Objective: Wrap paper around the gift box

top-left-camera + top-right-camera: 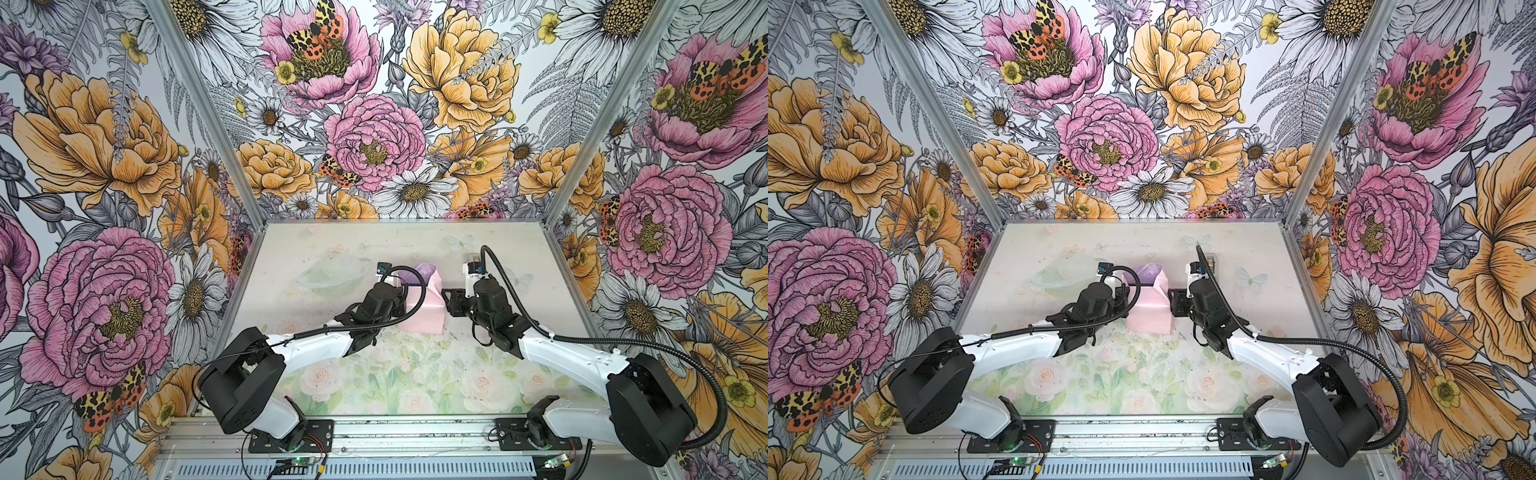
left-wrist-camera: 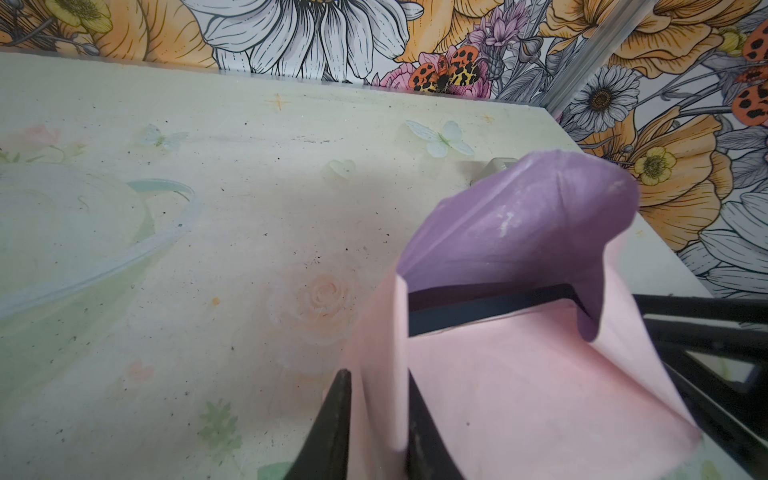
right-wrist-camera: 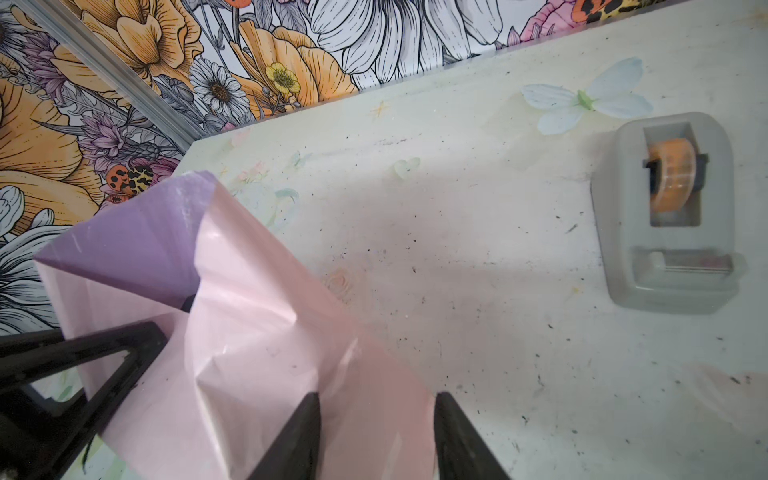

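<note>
The paper is folded up into a pink box shape mid-table, its lilac face showing on an upright flap at the far end. Of the gift box only a dark navy strip shows under that flap. My left gripper is shut on the paper's left side fold. My right gripper is at the paper's right side. Its jaws stand well apart, one fingertip over the paper, the other over the table beside it.
A grey tape dispenser with an orange roll stands on the table behind the right arm. Floral walls close in the floral-print table on the left, right and back. Both arms reach in from the front rail.
</note>
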Robot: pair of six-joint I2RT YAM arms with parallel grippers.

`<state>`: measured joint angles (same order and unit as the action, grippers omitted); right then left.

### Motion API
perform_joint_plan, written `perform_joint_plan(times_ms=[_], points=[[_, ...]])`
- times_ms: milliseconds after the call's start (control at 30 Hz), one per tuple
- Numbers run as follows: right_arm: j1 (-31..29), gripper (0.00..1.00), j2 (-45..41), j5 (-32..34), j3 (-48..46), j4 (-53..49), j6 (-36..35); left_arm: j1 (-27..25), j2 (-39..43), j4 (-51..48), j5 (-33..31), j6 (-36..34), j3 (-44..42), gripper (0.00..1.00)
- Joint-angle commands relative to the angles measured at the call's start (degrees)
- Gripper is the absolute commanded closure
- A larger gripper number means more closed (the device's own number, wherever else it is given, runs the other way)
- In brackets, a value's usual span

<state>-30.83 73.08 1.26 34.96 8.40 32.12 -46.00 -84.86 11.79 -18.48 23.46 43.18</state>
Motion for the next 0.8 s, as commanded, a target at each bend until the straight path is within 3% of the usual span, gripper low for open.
perform_joint_plan(times_ms=[0,333,767], points=[[0.1,0.52,-0.1,1.2,-0.4,1.7,-0.1,-0.5,0.0,-0.4,-0.7,-1.2,1.4,0.79],[1.9,0.5,3.1,1.0,3.0,1.5,-1.4,-0.5,-0.1,-0.5,-0.7,-1.2,1.4,0.79],[1.8,0.49,2.6,-5.2,1.4,4.8,-4.7,-0.5,0.0,-0.4,-1.1,-1.5,1.3,0.79]])
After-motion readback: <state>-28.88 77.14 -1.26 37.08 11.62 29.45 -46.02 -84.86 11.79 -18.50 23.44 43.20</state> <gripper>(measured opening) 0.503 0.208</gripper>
